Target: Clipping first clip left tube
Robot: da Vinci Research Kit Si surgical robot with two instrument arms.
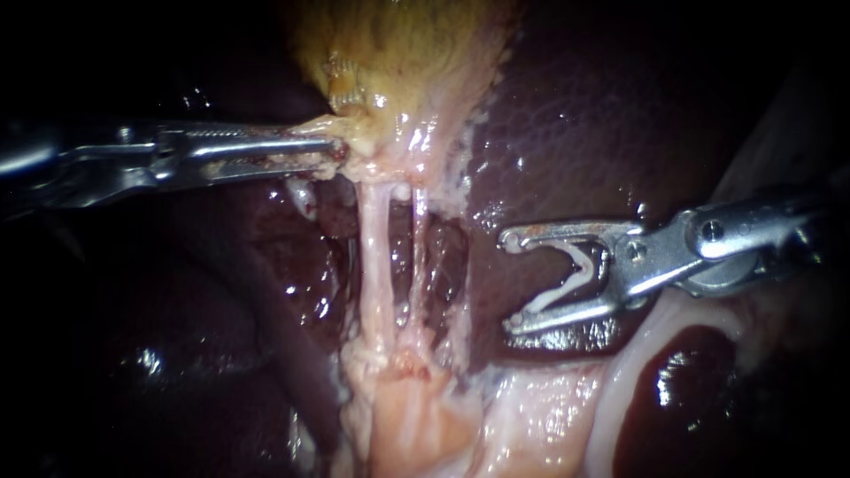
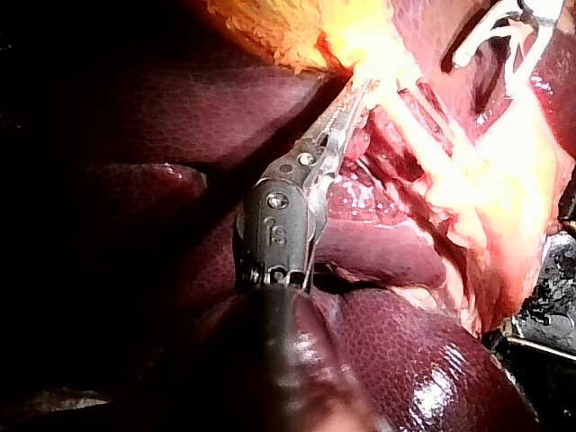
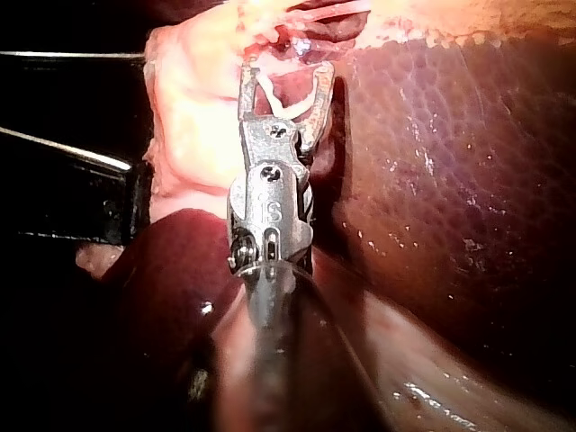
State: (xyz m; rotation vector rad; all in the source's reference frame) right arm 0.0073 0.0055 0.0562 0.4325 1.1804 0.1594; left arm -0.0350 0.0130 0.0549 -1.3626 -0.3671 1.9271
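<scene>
so: right instrument [image 1: 507, 283] comes in from the right edge, jaws spread wide and holding a white clip [image 1: 577, 265] seated against both of them, mouth facing left, no tissue in it yet. it sits at centre right over the liver [image 1: 602, 115], apart from the tubes. nearest to it is the thin right tube [image 1: 418, 248]. just beside that, at centre frame, is the left tube [image 1: 376, 265], the thicker pale strand running from the gallbladder [image 1: 398, 44] at top down to pale tissue at the bottom. left instrument [image 1: 335, 152], from the left edge, is clamped on the gallbladder's pale lower edge, and the strand looks taut. judgement: the tube is soft, wet, slippery and light, and would likely tear if dragged. best taken at its bare mid-length, with the clip legs fully across it and clear of the right tube.
</scene>
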